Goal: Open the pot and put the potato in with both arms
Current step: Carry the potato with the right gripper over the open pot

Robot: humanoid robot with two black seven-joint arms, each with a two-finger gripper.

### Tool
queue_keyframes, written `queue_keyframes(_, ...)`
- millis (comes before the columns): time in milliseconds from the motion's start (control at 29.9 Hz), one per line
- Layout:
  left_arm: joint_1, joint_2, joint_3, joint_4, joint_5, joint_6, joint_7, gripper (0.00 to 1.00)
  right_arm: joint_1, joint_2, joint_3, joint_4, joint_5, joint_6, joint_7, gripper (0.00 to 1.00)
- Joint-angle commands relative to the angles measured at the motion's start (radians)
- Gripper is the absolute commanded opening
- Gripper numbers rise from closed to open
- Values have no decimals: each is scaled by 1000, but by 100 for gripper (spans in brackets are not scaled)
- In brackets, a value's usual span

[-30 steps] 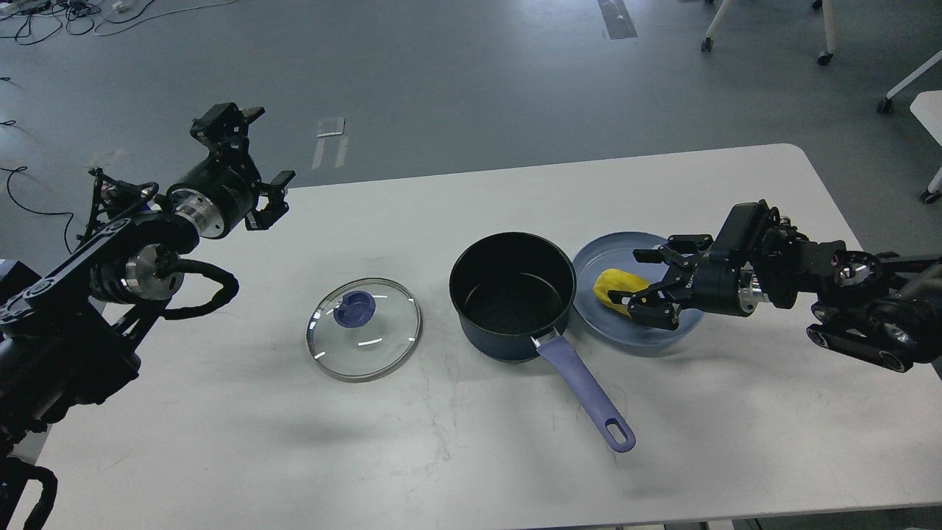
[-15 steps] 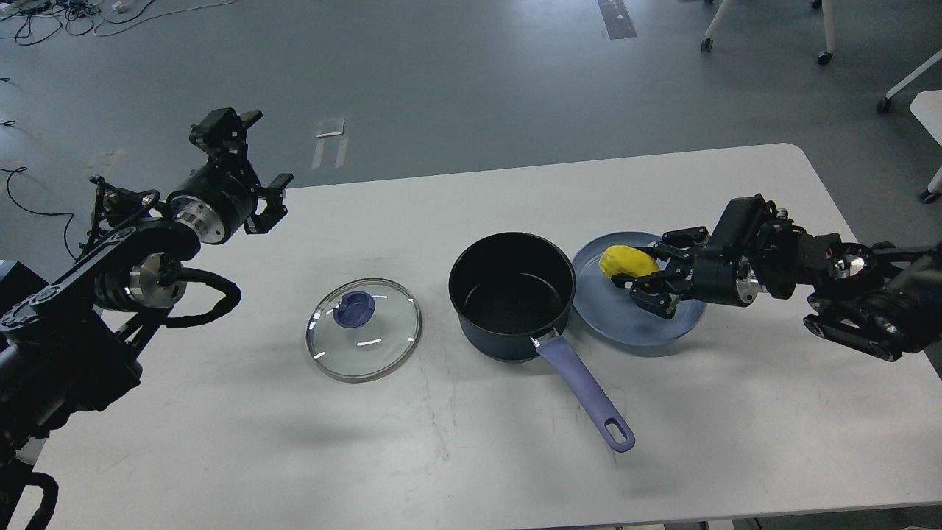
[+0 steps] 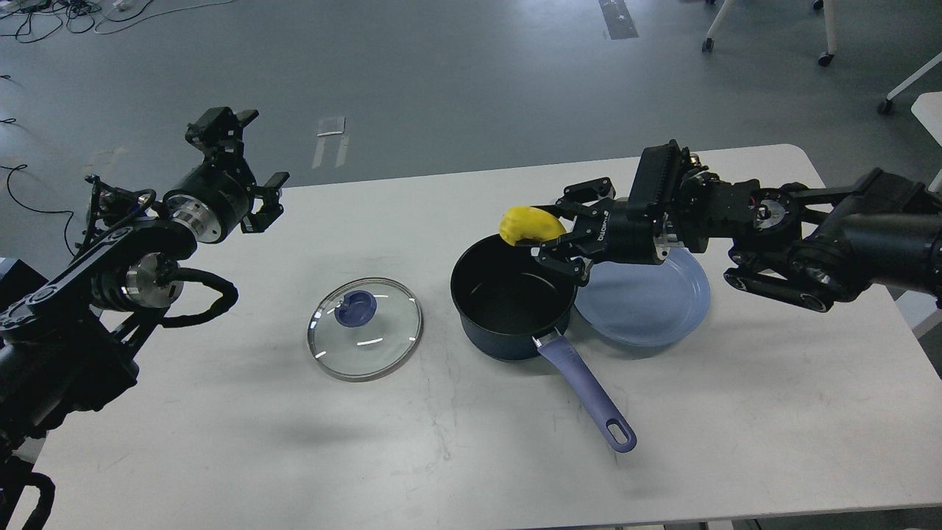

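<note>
The dark blue pot [image 3: 513, 298] stands open at the middle of the white table [image 3: 221, 427], its purple handle [image 3: 589, 397] pointing to the front right. Its glass lid [image 3: 365, 328] with a blue knob lies flat on the table to the left of the pot. My right gripper [image 3: 546, 239] is shut on the yellow potato [image 3: 526, 224] and holds it in the air over the pot's far right rim. My left gripper [image 3: 246, 165] is open and empty, raised above the table's far left edge.
An empty blue plate [image 3: 647, 298] lies just right of the pot, partly under my right arm. Chair and table legs on wheels stand on the floor at the far right. Cables lie on the floor at the far left.
My right gripper has closed on the potato, lifted it off the blue plate and carried it left to above the pot's rim. My left arm has barely moved.
</note>
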Motion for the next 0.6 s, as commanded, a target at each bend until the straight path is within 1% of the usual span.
queue_keyframes(0, 2, 0, 0, 0, -1, 0, 0, 98, -20, 10, -31, -1, 18, 8, 0, 58)
queue_keyframes(33, 2, 0, 0, 0, -1, 0, 0, 98, -33, 9, -31, 4, 44, 7, 0, 96)
queue_keyframes(67, 2, 2, 0, 0, -1, 0, 0, 98, -41, 9, -31, 2, 61, 7, 0, 100)
queue_keyframes(301, 3, -4, 0, 0, -2, -6, -1, 98, -50, 1, -25, 1, 217, 11, 0, 100)
queue_keyframes(468, 2, -7, 0, 0, -2, -25, -1, 98, -43, 0, -28, 7, 443, 21, 0, 100)
queue_keyframes(568, 2, -12, 0, 0, -1, -41, -1, 98, -30, 9, -15, 13, 558, 63, 0, 100)
